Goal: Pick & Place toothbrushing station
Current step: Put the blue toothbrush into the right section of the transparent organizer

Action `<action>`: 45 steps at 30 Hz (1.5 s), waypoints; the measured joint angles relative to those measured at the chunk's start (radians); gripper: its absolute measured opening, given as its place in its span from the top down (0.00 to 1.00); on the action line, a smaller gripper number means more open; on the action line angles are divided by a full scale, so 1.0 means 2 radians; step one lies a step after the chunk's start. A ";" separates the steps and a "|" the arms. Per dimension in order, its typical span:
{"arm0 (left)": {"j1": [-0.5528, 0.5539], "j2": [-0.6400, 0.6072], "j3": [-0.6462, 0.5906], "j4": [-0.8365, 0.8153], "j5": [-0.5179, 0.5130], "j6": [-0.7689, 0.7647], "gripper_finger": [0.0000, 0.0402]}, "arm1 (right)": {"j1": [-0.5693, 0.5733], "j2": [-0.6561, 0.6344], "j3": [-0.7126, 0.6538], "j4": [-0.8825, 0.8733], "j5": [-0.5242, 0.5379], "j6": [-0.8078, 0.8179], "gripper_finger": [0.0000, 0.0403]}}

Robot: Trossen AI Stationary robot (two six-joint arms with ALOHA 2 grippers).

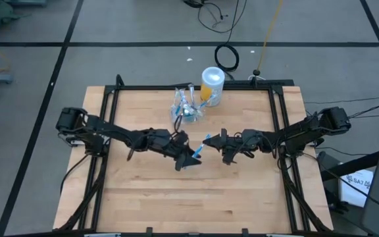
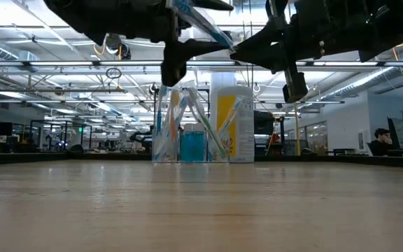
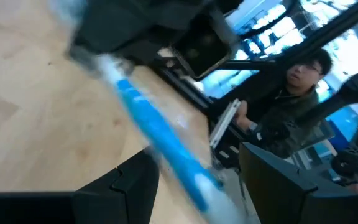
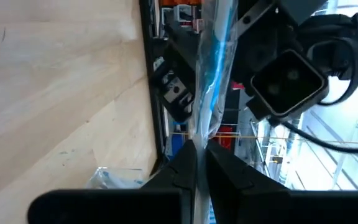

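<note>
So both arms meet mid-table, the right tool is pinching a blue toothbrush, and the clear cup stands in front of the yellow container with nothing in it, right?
Not quite: the cup is not empty. The low view shows toothbrushes and a blue item standing in it. The rest holds: both arms meet mid-table, the right tool is shut on the blue toothbrush, and the cup stands in front of the yellow container.

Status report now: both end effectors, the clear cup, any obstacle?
Right end effector shut on blue toothbrush, mid-table, raised. Left end effector open around its other end. Clear cup at far edge beside yellow container. Nothing between.
</note>
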 joint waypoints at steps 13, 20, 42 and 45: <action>0.018 0.001 0.004 -0.021 0.000 0.012 0.55 | 0.007 0.000 0.000 -0.001 0.000 -0.005 0.96; 0.017 0.001 0.004 -0.028 -0.001 0.011 0.77 | 0.007 0.000 0.000 0.001 -0.001 -0.004 0.96; 0.031 0.001 0.004 -0.025 0.005 0.039 0.94 | 0.029 -0.001 0.000 0.036 0.005 0.080 0.82; 0.039 -0.001 0.004 -0.022 0.020 0.056 0.96 | 0.051 -0.001 0.000 0.035 0.055 0.080 0.82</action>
